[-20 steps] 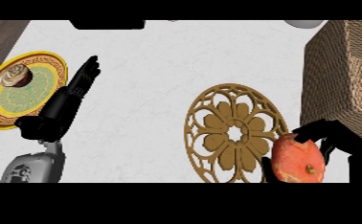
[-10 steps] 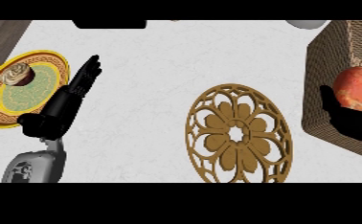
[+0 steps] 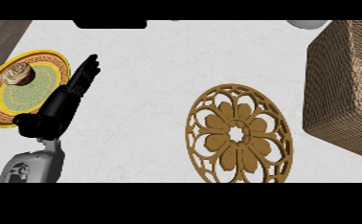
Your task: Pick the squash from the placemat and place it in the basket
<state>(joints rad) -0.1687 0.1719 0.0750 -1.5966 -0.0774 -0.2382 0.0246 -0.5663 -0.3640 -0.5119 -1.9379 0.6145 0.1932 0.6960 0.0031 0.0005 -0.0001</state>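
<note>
Bench [image 3: 155, 65]: pale, marbled top carrying all items listed. Placemat [image 3: 239, 133]: round, gold-brown openwork with a flower pattern at its centre, lying flat toward the bench's near edge, right of middle; nothing rests on it. Basket [image 3: 335, 82]: brown woven, standing at the bench's right edge, just beside the placemat but apart from it; its inside cannot be seen from this angle. Squash: not visible anywhere on the bench or the placemat; whether it lies within the basket cannot be told. Plate [image 3: 44, 82]: round, yellow rim with a green patterned centre, at the bench's left edge, cut off by the view's side. Small round brown and cream item [image 3: 18, 74] on the plate's far part; what it is cannot be told. Left hand [image 3: 67, 98]: black, on a grey forearm coming in at the near left corner, lying just beside the plate's right rim, fingers [image 3: 88, 69] straight and together, pointing toward the far edge, holding nothing. Right hand: not in view. Dark object [image 3: 110, 24] at the far edge, left of middle. Pale rounded object [image 3: 308, 24] at the far right corner, partly cut off.
</note>
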